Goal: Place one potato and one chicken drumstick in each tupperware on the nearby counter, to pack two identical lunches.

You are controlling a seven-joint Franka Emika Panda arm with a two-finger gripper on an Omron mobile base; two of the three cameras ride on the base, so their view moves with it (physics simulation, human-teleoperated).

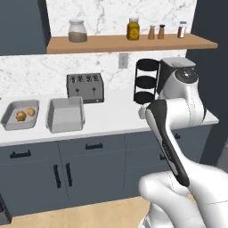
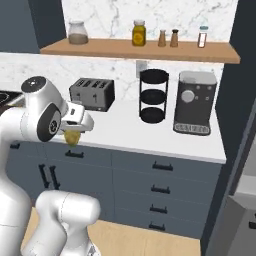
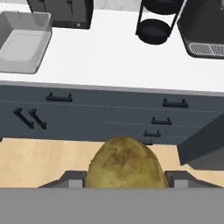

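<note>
The white counter [image 1: 116, 116] runs across dark blue-grey cabinet fronts with black handles. On it sit two light-grey tupperware trays: the larger tupperware [image 1: 66, 115] stands just in front of the black toaster [image 1: 85, 87] and looks bare inside, while the smaller tupperware [image 1: 19, 115], to its left, holds two small orange-tan pieces whose shapes are too small to tell apart. A black tiered stand [image 1: 146, 81] and a grey coffee machine [image 2: 194, 102] stand further right on the counter.

The gripper [image 3: 126, 181] is clenched on a potato [image 3: 126, 165]: a smooth oval lump, dull yellowish-olive with faint brown mottling, wedged between the two grey finger pads seen at the bottom of the hand view. It is held in the air in front of the cabinet fronts, below the counter edge, with wooden floor behind it.

In the right base view the potato [image 2: 73, 136] peeks out yellowish under the white hand, mostly covered by it. In the left base view the arm's own links hide the hand and its load. The potato's lower part is cut off in the hand view.
</note>
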